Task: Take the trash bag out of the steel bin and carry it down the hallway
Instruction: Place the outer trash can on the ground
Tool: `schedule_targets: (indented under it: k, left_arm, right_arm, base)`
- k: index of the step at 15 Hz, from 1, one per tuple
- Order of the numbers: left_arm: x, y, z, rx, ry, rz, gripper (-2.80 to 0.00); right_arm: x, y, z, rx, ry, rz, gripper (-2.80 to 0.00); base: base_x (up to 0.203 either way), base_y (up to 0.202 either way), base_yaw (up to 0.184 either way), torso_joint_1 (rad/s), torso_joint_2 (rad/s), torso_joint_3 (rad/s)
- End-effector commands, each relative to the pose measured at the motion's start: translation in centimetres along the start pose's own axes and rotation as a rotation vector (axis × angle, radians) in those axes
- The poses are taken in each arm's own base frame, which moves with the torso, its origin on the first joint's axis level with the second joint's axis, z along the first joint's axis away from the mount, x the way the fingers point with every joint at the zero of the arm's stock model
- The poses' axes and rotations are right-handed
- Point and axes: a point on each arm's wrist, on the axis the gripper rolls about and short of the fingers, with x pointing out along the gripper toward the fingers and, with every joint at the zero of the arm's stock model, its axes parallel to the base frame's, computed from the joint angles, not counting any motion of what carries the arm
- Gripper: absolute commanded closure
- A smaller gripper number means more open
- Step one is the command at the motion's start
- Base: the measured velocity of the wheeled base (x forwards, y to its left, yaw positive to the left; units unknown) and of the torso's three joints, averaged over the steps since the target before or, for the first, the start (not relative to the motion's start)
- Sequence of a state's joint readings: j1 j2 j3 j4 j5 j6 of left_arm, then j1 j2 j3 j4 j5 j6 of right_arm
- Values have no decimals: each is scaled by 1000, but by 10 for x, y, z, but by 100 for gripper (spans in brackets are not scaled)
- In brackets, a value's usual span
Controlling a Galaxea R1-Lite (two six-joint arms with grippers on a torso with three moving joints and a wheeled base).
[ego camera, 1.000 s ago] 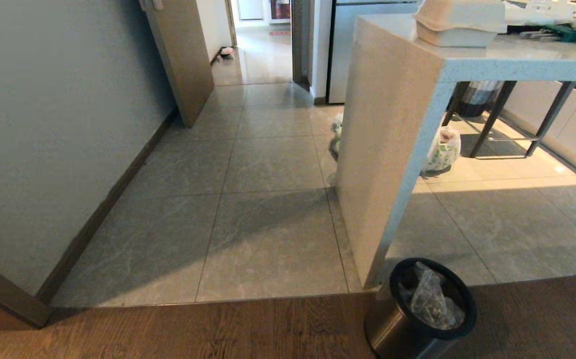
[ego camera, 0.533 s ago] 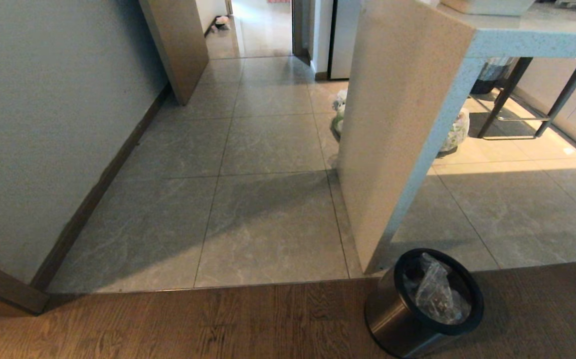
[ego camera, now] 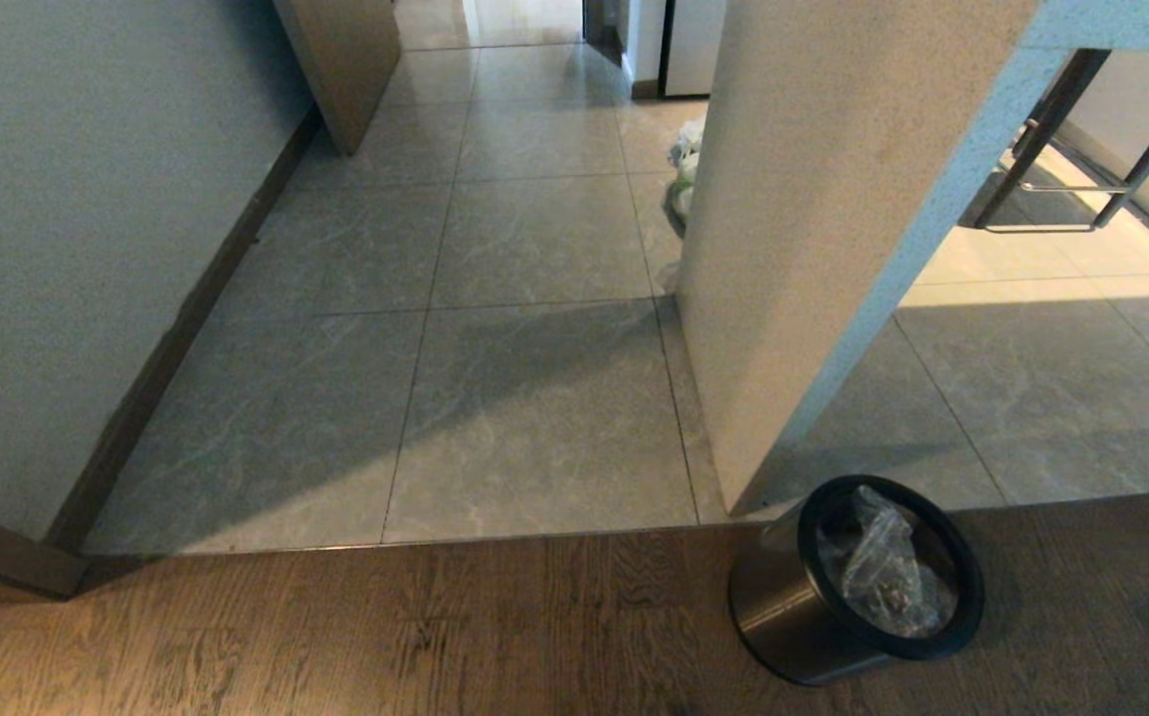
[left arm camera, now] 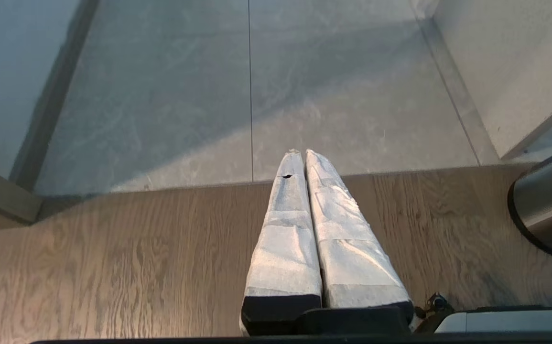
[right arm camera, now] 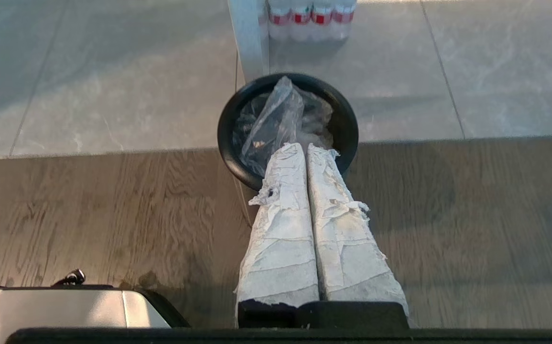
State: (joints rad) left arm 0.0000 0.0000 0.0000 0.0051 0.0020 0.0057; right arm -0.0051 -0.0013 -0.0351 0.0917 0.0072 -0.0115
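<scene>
The steel bin [ego camera: 783,612] with its black rim stands on the wood floor at the lower right of the head view, against the foot of a stone counter panel. The clear crinkled trash bag [ego camera: 882,577] sits inside it, bunched up. In the right wrist view the bin [right arm camera: 228,119] and the bag [right arm camera: 276,119] lie just beyond my right gripper [right arm camera: 303,147], which is shut and empty, its taped fingers above the near rim. My left gripper [left arm camera: 302,154] is shut and empty over the wood floor, with the bin's side [left arm camera: 548,210] off to one side. The hallway [ego camera: 524,149] runs ahead.
A stone counter panel [ego camera: 813,199] rises right behind the bin. A grey wall with dark baseboard [ego camera: 87,249] lines the left. A tied white bag [ego camera: 683,169] lies on the tiles beside the panel. Bottles with red labels [right arm camera: 311,16] stand beyond the bin. Stool legs [ego camera: 1061,129] show far right.
The whole head view has tilted downward: the counter top and far hallway have slid out at the top, and the bin sits higher and fuller in the picture. Nothing in the scene itself moved.
</scene>
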Motion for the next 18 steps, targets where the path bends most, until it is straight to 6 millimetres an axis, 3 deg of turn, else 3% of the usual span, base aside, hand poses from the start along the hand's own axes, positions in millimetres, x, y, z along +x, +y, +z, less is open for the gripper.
schedule_targets:
  k: [1,10,18]
  left_arm:
    - [0,0,0,0,0,1,0]
    - [0,0,0,2,0,1,0]
    - [0,0,0,-3,0,1,0]
  right_arm:
    - [0,0,0,-1,0,-1,0]
    - [0,0,0,2,0,1,0]
    - [-3,0,6,20,-16,0,0]
  base:
    - [0,0,0,-2,2,-194]
    - [0,0,0,1,2,-192]
    - [0,0,0,1,2,-21]
